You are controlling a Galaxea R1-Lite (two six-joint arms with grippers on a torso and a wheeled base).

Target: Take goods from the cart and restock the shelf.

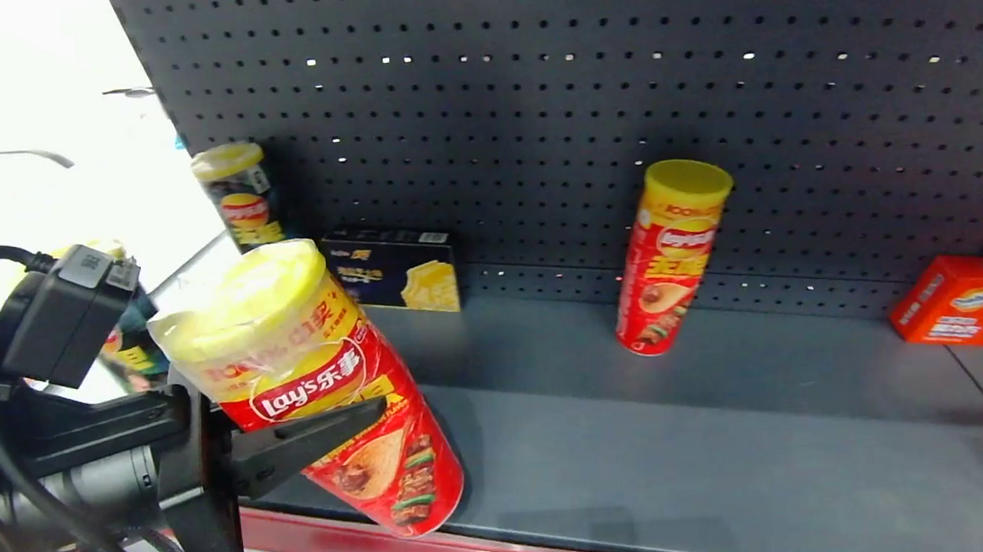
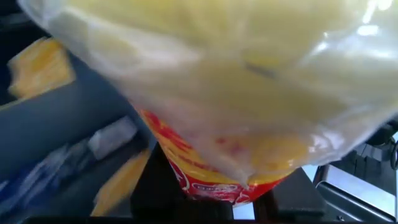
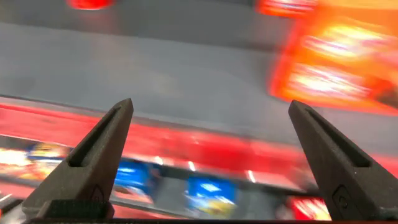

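My left gripper (image 1: pixel 297 425) is shut on a red chip can with a yellow lid (image 1: pixel 320 377), held tilted, its base near the front left of the grey shelf (image 1: pixel 719 449). The left wrist view has the can's lid (image 2: pixel 230 93) pressed close to the lens. Another red chip can (image 1: pixel 674 254) stands upright at mid shelf near the pegboard. A dark chip can (image 1: pixel 239 197) and a dark box (image 1: pixel 394 268) stand at the back left. My right gripper (image 3: pixel 214 155) is open, with nothing between its fingers, facing the shelf's red front edge (image 3: pixel 186 146).
An orange box (image 1: pixel 964 300) lies at the shelf's right end, seen large as the orange box (image 3: pixel 342 62) in the right wrist view. A black pegboard (image 1: pixel 616 93) backs the shelf. Bare shelf floor stretches between the two red cans. Blue packs (image 3: pixel 208 190) sit on the shelf below.
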